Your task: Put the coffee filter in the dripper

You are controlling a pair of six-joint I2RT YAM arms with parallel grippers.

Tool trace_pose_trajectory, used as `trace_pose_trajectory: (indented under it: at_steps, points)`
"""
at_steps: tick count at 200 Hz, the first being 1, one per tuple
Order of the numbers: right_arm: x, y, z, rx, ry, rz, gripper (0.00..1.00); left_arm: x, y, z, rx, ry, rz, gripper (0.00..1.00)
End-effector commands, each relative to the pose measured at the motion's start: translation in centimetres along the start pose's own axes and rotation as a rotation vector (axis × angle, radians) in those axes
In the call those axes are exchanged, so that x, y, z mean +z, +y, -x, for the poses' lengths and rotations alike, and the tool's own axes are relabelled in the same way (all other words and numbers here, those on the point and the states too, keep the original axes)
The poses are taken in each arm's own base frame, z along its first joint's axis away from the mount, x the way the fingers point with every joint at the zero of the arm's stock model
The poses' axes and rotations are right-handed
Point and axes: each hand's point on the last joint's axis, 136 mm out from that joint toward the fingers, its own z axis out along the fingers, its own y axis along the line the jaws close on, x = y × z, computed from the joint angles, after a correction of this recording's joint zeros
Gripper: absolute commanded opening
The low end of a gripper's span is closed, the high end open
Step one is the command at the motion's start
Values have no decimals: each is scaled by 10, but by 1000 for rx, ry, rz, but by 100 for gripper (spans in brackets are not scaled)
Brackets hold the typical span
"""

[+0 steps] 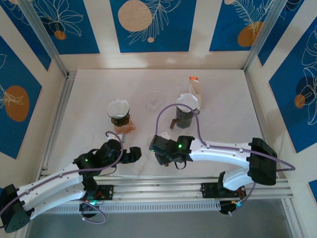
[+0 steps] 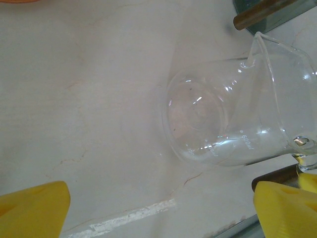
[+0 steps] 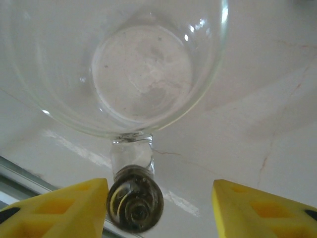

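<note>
A white paper coffee filter (image 1: 119, 108) sits in an orange-brown dripper (image 1: 122, 125) left of centre. A second white filter (image 1: 187, 101) sits in a dark dripper (image 1: 183, 117) with a brown handle. A clear glass carafe (image 2: 233, 119) marked 600 ml stands on the table between my two grippers. My left gripper (image 1: 134, 155) (image 2: 161, 213) is open, its yellow fingers (image 2: 34, 208) wide apart, short of the carafe. My right gripper (image 1: 159, 153) (image 3: 160, 198) is open over the carafe (image 3: 143, 69). The carafe's handle knob (image 3: 134, 201) lies between the fingers, close to the left one (image 3: 64, 208).
A bottle with an orange cap (image 1: 194, 89) stands behind the dark dripper. A faint glass outline (image 1: 153, 99) shows between the two drippers. Patterned walls and metal posts (image 1: 58, 64) fence the white table on three sides. An aluminium rail (image 1: 163, 186) runs along the near edge.
</note>
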Motion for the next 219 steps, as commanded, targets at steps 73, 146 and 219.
trace_pose_trajectory:
  at_steps: [73,146,219]
  points:
    - [-57,-15,172,158,-198,57,56,-11,10,0,-10,-38,5,100]
    - [36,-40,262,201,-114,2,49,-25,14,-4,-16,-44,-15,99]
    - [112,-55,278,203,-53,-50,49,-25,21,-9,-14,-28,6,100]
